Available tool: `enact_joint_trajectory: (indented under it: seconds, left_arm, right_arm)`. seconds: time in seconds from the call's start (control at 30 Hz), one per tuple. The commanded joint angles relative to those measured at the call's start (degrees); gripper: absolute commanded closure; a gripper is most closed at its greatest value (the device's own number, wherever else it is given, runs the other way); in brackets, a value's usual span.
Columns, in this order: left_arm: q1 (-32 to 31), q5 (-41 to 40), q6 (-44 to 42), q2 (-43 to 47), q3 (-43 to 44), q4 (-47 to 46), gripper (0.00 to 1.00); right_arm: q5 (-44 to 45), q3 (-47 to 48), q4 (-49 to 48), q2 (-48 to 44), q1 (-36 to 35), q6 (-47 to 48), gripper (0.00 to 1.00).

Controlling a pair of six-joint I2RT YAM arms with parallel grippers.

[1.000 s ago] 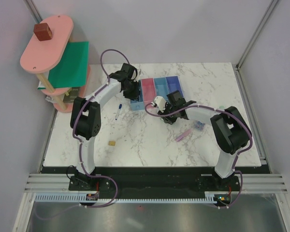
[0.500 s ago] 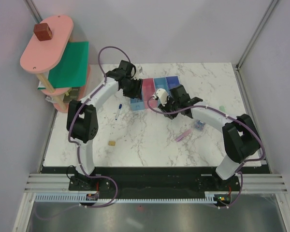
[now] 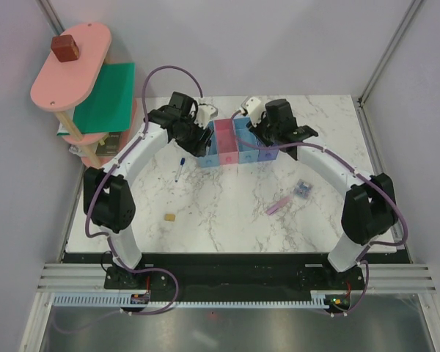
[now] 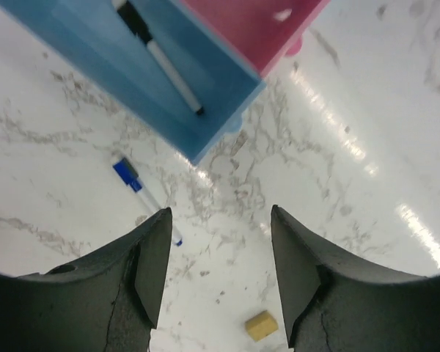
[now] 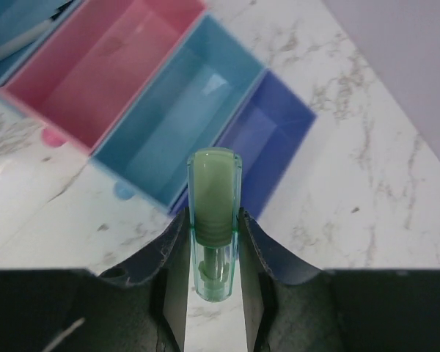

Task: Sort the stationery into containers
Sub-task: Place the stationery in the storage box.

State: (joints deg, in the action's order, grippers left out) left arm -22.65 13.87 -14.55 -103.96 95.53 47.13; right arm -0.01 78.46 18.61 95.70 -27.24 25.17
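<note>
The four joined bins stand at the back centre: blue, pink, light blue and purple-blue. My right gripper is shut on a mint-green piece in a clear tube and holds it above the near ends of the light blue bin and the purple-blue bin. My left gripper is open and empty above the table, just left of the blue bin, which holds a white marker. A second marker lies on the table.
A tan block lies front left and also shows in the left wrist view. A pink-lilac bar and a purple-blue bundle lie right of centre. A pink-and-green tiered shelf with a brown cube stands far left.
My right gripper has moved back and up with the mint-green piece, from in front of the bins to over them. My left arm has risen beside the blue bin.
</note>
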Motion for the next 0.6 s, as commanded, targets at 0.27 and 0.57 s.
enact_joint_trajectory:
  seconds: [0.27,0.57]
  left_arm:
    - [-0.20,-13.69,-16.12,-0.62,-16.86,-7.58,0.31]
    - [0.59,-13.69,-16.57,-5.99,-17.04,-11.10,0.31]
  right_arm:
    - [2.91,19.18,-4.90,18.46,6.85,0.67,0.82]
    - [3.79,18.93,-7.53,24.36,7.03,0.41,0.82]
